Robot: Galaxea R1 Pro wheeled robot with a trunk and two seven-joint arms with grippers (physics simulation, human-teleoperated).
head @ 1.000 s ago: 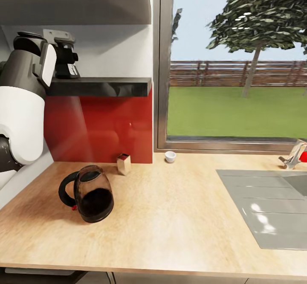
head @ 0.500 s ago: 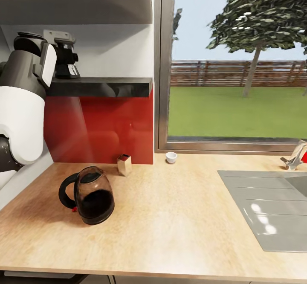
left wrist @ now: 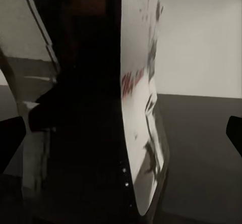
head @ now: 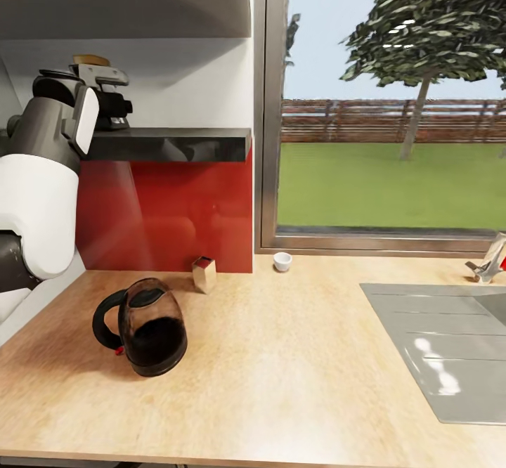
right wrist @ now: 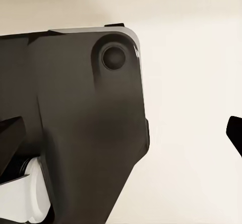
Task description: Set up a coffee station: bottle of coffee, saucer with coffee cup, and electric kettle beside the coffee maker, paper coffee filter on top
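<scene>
1. My left arm is raised to the dark wall shelf (head: 176,143), with its left end effector (head: 105,99) at the shelf's left end. In the left wrist view a dark bottle of coffee with a pale printed label (left wrist: 138,108) stands very close between the two finger tips at the frame edges. The fingers look spread wide, either side of the bottle and not yet touching it, though I judge this from the tips alone.
2. The right end effector's finger tips sit wide apart in the right wrist view, with nothing between them but a dark robot housing (right wrist: 75,123) beyond.
3. On the light wooden surface (head: 295,355) the glass electric kettle with a black handle (head: 144,327) stands near the front left. A small metal box (head: 204,273) and the small white coffee cup (head: 282,260) stand near the back, well apart from it.
4. Risks: closing off-centre could tip the bottle on the shelf. A loose grip on smooth glass could drop it onto the kettle below. Lifting too high could strike the cabinet overhead.
</scene>
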